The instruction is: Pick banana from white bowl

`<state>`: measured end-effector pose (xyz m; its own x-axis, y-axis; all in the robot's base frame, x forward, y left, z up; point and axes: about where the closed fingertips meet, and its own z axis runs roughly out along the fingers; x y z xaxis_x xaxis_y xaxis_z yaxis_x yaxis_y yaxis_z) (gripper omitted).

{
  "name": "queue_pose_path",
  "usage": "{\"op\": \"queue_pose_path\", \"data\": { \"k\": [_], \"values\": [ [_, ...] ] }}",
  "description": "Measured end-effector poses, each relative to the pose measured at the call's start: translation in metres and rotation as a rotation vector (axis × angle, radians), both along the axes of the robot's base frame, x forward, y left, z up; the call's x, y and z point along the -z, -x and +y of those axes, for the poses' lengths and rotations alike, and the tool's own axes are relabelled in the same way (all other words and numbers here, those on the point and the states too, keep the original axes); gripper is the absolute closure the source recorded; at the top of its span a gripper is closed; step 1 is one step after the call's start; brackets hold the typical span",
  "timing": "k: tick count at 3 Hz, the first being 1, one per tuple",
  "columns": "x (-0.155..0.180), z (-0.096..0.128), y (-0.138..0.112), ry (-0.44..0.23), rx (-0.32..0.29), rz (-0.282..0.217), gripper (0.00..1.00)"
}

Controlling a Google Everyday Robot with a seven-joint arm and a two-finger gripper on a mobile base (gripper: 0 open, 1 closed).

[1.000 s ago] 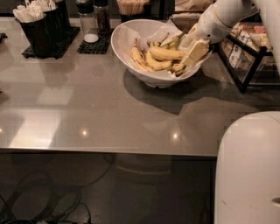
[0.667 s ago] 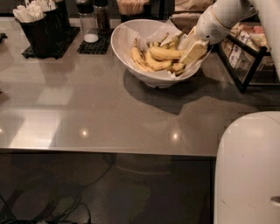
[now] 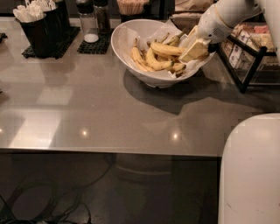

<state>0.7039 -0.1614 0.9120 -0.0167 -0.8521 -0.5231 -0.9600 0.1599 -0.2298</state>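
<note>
Gripper (image 3: 194, 49): set low at right side of white bowl (image 3: 119, 43); closed. Banana (image 3: 165, 49): atop pile, just left of gripper. Judged light, soft, easily bruised; to be held mid-length, gently.

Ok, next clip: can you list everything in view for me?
banana: one, yellow, longest, on top of the pile in the bowl
other bananas: several, yellow, same bowl
white bowl: one, white, paper-lined, back centre of the table
table: one, grey, glossy
utensil holders: at least two, black, white contents, back left
shakers: two, glass, on a black mat left of the bowl
wire rack: one, black, holding packets, right
robot body: white, bottom right
arm: white, top right
hand: pale, in the bowl's right side, at the banana
</note>
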Motion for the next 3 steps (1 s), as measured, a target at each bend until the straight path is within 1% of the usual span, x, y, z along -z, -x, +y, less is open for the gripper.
{"op": "queue_pose_path", "data": {
  "k": [1, 2, 3],
  "values": [
    [-0.025, 0.0, 0.014, -0.13, -0.028, -0.058, 1.0],
    [-0.047, -0.001, 0.038, -0.311, -0.053, -0.12, 1.0],
    [-0.059, -0.004, 0.066, -0.438, -0.064, -0.17, 1.0]
  ]
}}
